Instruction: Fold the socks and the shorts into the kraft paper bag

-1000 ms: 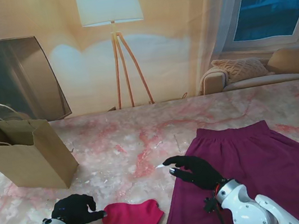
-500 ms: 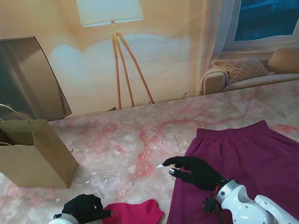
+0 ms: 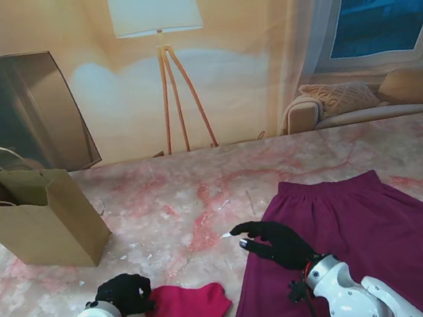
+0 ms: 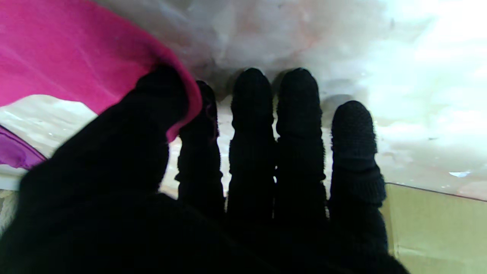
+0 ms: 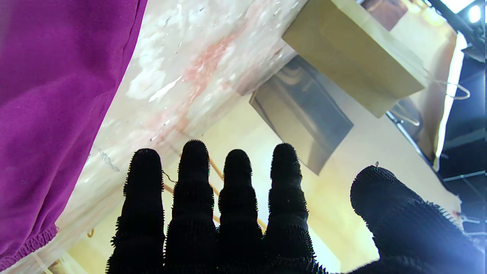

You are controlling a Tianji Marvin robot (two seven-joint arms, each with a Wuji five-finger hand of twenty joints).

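Your left robot hand (image 3: pixel 126 293) has slid in from the near-left edge of the tabletop (image 3: pixel 171 205) and rotated until its fingers meet the left end of the pink sock (image 3: pixel 188 304). A second ago it sat farther left with only a fingertip at the fabric. In the left wrist view the thumb (image 4: pixel 152 114) and index finger pinch the sock's edge, so it now grasps the sock, which otherwise lies flat where it was. That suggests the fold is about to start. Your right robot hand (image 3: pixel 272 244) has not moved: fingers spread, holding nothing, above the near-left corner of the purple shorts (image 3: pixel 353 240). The kraft paper bag (image 3: pixel 40 218) stands upright, far left.
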